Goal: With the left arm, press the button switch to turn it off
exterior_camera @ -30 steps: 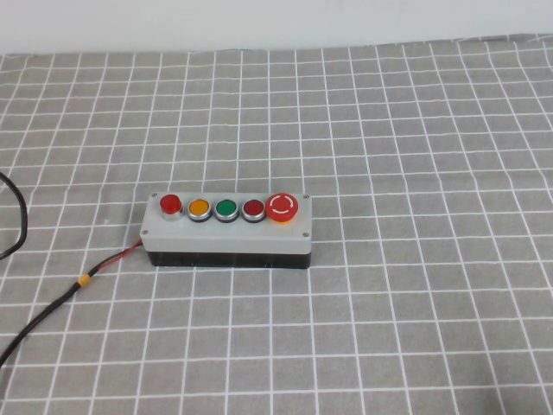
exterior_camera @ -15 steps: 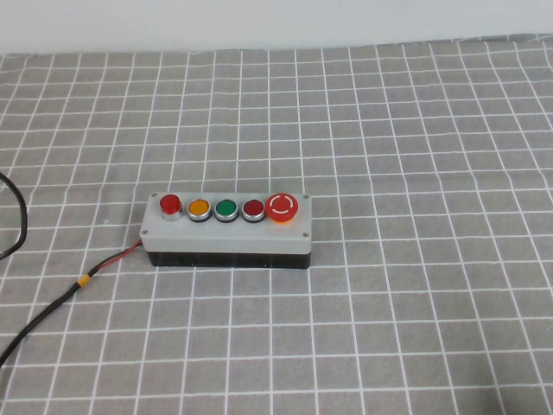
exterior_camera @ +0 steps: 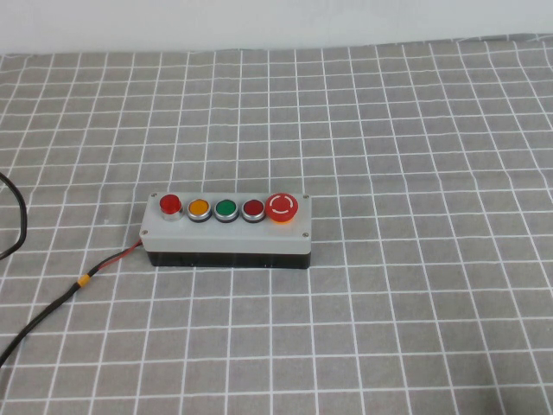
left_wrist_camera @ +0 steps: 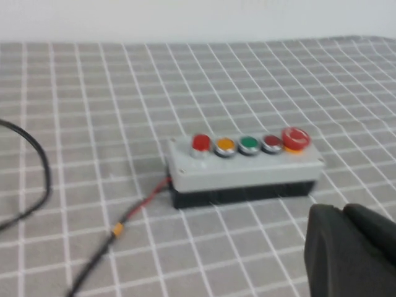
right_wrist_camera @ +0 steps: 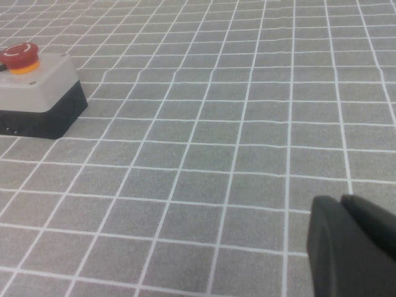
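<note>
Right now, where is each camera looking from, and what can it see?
High view: raised, looking down at the button switch; no arm shows.
Left wrist view: low, facing the switch, left tool at the edge.
Right wrist view: low, facing the switch's mushroom-button end, right tool in the corner.
All share the switch.

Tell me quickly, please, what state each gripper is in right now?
Left gripper: cannot be told, short of the button switch.
Right gripper: cannot be told, parked.

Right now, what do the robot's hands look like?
Only small bits show. The left gripper is a chunky, matte black shape with rounded edges, seen only in its own wrist camera. The right gripper looks the same: plain black and rounded. No markings or cables show on either.
</note>
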`<control>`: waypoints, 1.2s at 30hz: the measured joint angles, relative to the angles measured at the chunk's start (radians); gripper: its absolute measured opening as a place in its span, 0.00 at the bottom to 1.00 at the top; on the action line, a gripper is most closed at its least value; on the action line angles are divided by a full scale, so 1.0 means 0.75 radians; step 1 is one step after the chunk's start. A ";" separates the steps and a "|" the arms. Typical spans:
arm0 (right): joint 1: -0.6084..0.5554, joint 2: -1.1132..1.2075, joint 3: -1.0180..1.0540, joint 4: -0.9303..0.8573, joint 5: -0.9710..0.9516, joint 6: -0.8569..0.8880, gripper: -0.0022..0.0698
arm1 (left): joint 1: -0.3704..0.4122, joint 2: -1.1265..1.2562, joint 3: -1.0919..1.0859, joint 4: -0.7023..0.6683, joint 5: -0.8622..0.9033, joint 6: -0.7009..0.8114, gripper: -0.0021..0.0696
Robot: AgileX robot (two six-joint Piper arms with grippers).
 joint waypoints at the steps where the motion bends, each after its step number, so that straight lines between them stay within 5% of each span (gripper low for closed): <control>1: 0.000 0.000 0.000 0.000 0.000 0.000 0.01 | 0.000 0.000 0.000 0.011 -0.011 0.000 0.02; 24: 0.000 0.000 0.000 0.000 0.000 0.000 0.01 | 0.003 -0.019 0.848 -0.008 -1.194 0.085 0.02; 32: 0.000 0.000 0.000 0.000 0.000 0.000 0.01 | 0.238 -0.071 0.883 -0.013 -1.213 0.099 0.02; 36: 0.000 0.000 0.000 0.000 0.000 0.000 0.01 | 0.265 -0.160 0.895 -0.013 -1.071 0.099 0.02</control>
